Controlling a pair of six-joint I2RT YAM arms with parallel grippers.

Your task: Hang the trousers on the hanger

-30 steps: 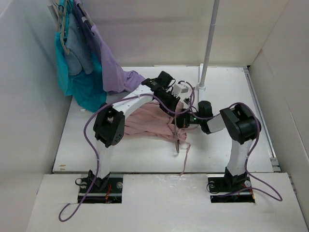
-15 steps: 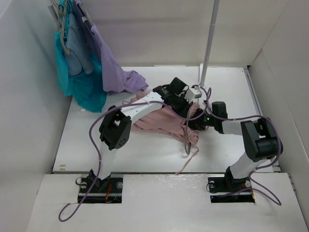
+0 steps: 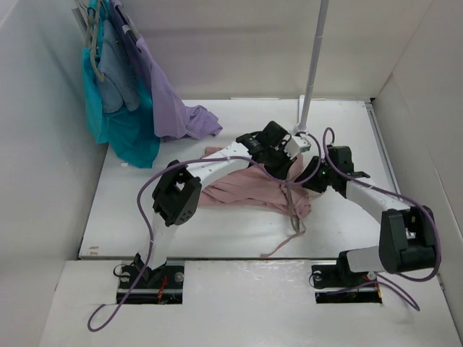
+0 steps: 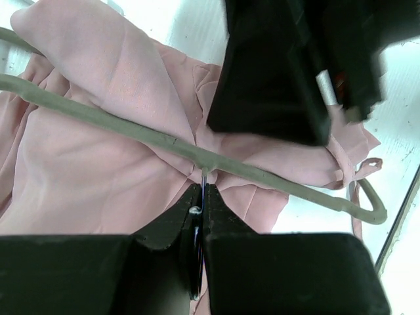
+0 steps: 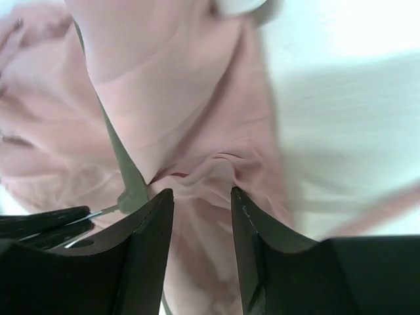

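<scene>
The dusty-pink trousers [image 3: 239,189] lie bunched on the white table. The thin grey hanger [image 4: 118,121] runs slantwise across them in the left wrist view; part of it sticks out at their right end [image 3: 294,215]. My left gripper [image 4: 203,187] is shut on a thin wire at the hanger's bar, and sits over the trousers' right part [image 3: 284,165]. My right gripper [image 5: 200,193] stands just right of it [image 3: 311,181], its jaws part open around a bunched fold of the trousers [image 5: 184,98], beside the hanger bar [image 5: 125,164]. A drawstring [image 3: 278,247] trails toward the front.
A lilac garment [image 3: 173,108] and a teal garment [image 3: 123,137] hang on pale hangers at the back left, the lilac one trailing onto the table. A white pole [image 3: 312,65] stands at the back, just behind the grippers. White walls close in the table.
Both grippers have moved to the right, and the trousers and hanger have shifted right with them. The right arm has stretched out farther right.
</scene>
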